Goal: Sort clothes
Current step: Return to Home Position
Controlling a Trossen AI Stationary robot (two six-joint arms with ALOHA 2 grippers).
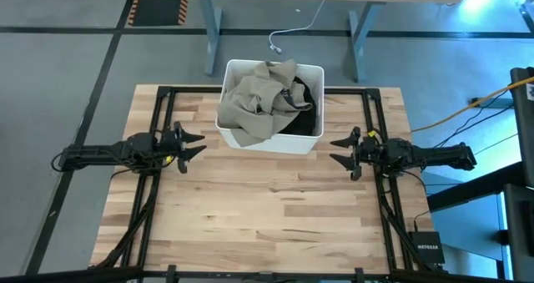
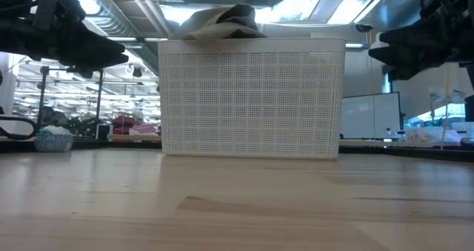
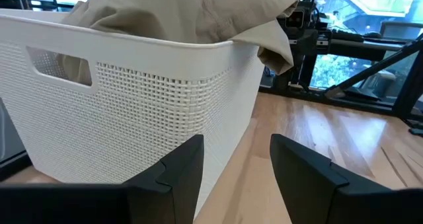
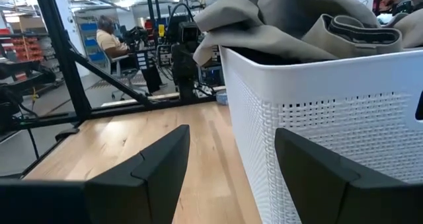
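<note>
High view: khaki garment (image 1: 259, 99) is heaped in the white bin (image 1: 275, 144); left gripper (image 1: 198, 144) and right gripper (image 1: 336, 149) are held wide, empty, either side

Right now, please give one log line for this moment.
left gripper: open, empty | right gripper: open, empty | khaki garment, black garment: inside white laundry bin

Clothes (image 1: 260, 99) in bin (image 1: 269, 144), far side of table (image 1: 267, 212)

White lattice-patterned bin (image 1: 269, 142), khaki garment (image 1: 259, 95), seemingly black garment (image 1: 305, 118), pale plank table (image 1: 267, 208)
</note>
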